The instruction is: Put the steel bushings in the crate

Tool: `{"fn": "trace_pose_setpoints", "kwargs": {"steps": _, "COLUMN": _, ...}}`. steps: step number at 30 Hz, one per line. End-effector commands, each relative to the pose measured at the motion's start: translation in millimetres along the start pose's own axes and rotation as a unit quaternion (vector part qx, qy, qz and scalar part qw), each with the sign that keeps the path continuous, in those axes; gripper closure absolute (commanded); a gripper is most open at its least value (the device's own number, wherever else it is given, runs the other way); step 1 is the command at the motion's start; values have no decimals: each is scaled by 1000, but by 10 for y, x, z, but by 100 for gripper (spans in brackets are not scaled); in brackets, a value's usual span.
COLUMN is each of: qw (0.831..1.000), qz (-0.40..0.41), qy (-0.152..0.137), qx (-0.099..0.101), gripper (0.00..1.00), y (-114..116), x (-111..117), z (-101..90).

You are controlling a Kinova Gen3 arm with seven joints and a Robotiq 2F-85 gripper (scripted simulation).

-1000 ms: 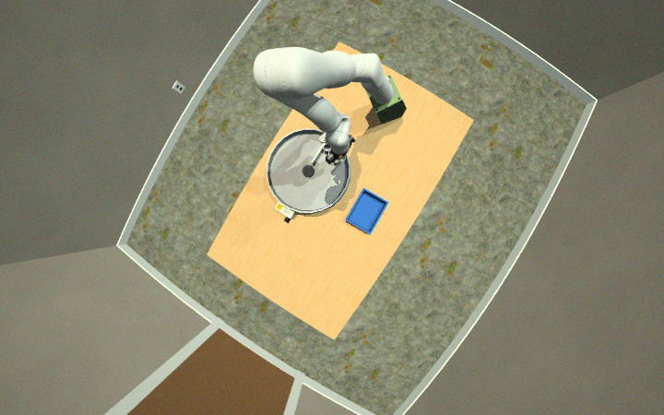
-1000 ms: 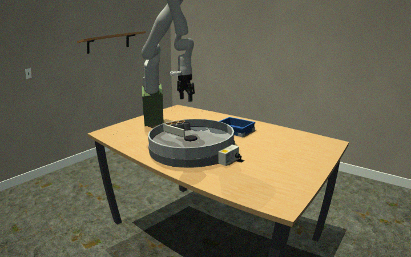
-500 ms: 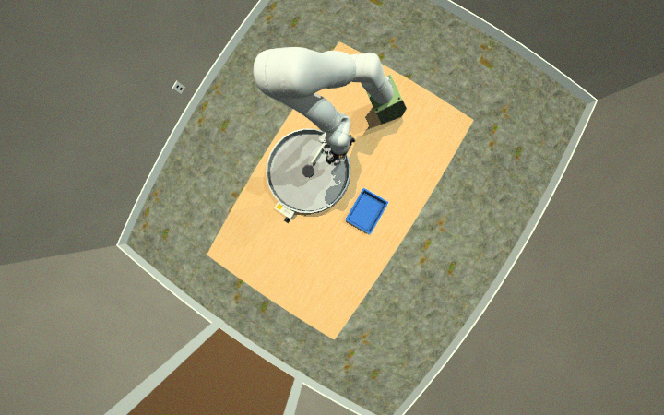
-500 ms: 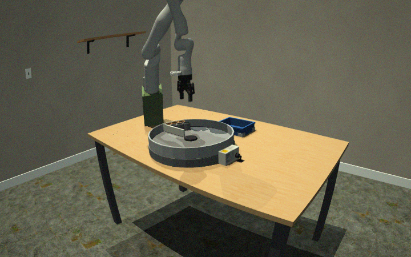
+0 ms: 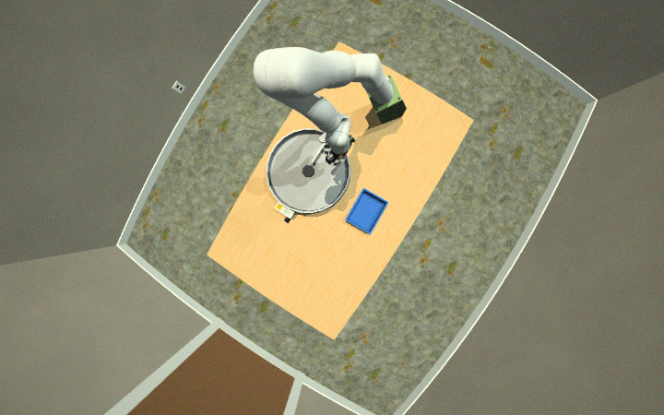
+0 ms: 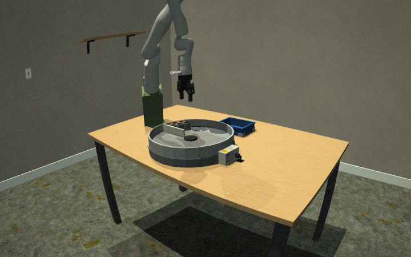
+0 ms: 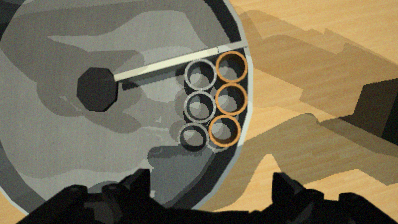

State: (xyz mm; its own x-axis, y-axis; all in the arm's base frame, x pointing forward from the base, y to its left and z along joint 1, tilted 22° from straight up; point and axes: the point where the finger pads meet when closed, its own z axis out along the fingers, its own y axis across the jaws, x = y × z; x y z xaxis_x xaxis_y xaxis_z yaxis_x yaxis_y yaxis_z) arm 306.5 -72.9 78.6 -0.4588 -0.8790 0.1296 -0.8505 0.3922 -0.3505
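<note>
The turning table is a round grey pan. In the wrist view three grey steel bushings stand in a row, hollow end up; the last looks a little smaller. Three copper-coloured bushings stand close beside them, along the rim. My gripper is open and empty, high above the bushings' side of the pan. The blue crate stands beside the pan and shows no bushing; its floor is partly hidden in the exterior view.
A thin straight bar runs from the dark centre hub to the rim, next to the bushings. A control box sits at the pan's outside. The arm's green base stands on the wooden table.
</note>
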Motion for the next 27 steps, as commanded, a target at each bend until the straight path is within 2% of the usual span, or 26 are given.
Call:
{"fn": "trace_pose_setpoints", "kwargs": {"steps": 1, "qw": 1000, "qz": 0, "qy": 0, "qx": 0, "gripper": 0, "y": -2, "x": -2, "z": -2}}
{"fn": "trace_pose_setpoints", "kwargs": {"steps": 5, "qw": 1000, "qz": 0, "qy": 0, "qx": 0, "gripper": 0, "y": -2, "x": -2, "z": -2}}
{"fn": "trace_pose_setpoints", "kwargs": {"steps": 6, "qw": 1000, "qz": 24, "qy": 0, "qx": 0, "gripper": 81, "y": -7, "x": 1, "z": 6}}
{"fn": "trace_pose_setpoints", "kwargs": {"steps": 10, "qw": 993, "qz": 120, "qy": 0, "qx": 1, "gripper": 81, "y": -28, "x": 10, "z": 38}}
{"fn": "trace_pose_setpoints", "kwargs": {"steps": 22, "qw": 993, "qz": 120, "qy": 0, "qx": 1, "gripper": 81, "y": -28, "x": 10, "z": 38}}
{"fn": "trace_pose_setpoints", "kwargs": {"steps": 27, "qw": 971, "qz": 239, "qy": 0, "qx": 1, "gripper": 81, "y": -55, "x": 19, "z": 77}}
